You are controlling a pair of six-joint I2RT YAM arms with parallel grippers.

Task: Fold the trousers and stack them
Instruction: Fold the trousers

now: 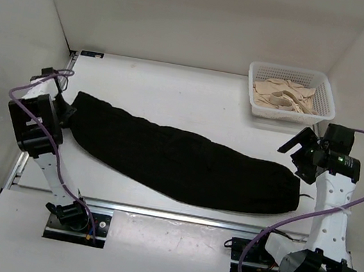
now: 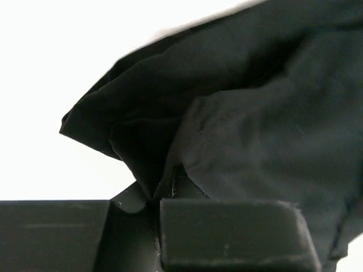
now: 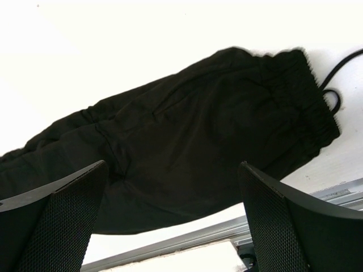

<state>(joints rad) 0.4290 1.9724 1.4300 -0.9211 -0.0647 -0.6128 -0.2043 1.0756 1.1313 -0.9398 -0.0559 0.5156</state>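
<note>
Your left claw [image 2: 152, 207] is clamped tight on a fold of the trousers [image 2: 255, 130] at their left end, near the worktop's left edge. Your right claw [image 3: 173, 209] stands spread wide with nothing in it, hovering over the elastic waistband [image 3: 306, 107] end. Between the two, the trousers lie stretched long across the white worktop [image 1: 175, 92], black and wrinkled. Beyond the right claw sits a white basket [image 1: 292, 71] holding beige cloth [image 1: 284, 96].

Left end effector [image 2: 153, 199] clamped, right end effector [image 3: 173, 165] spread wide
</note>
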